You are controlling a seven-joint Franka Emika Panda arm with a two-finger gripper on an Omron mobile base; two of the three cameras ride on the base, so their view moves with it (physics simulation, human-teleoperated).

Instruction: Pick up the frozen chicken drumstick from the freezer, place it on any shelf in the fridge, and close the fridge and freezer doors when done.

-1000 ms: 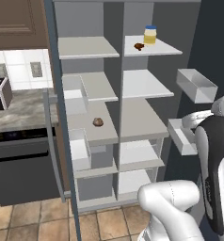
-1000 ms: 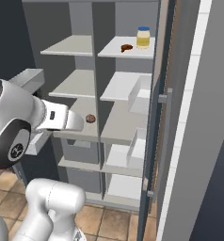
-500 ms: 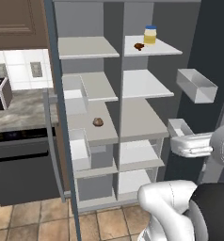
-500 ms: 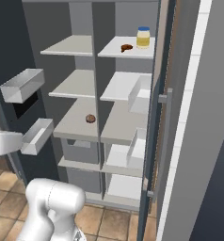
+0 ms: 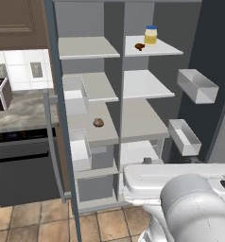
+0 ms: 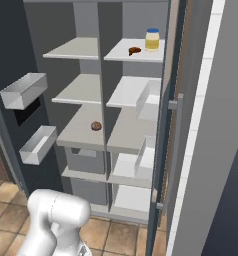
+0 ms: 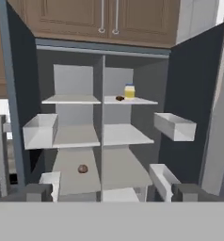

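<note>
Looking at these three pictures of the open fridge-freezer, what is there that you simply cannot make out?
- Hand view: the fingers show as tips at the bottom; the rest is cut off.
- Left base view: the robot's arm hides the lowest shelves.
- All views: the frozen chicken drumstick beside the yellow jar is too small to show its shape.
- Right base view: the door is edge-on, so its front is hidden.
</note>
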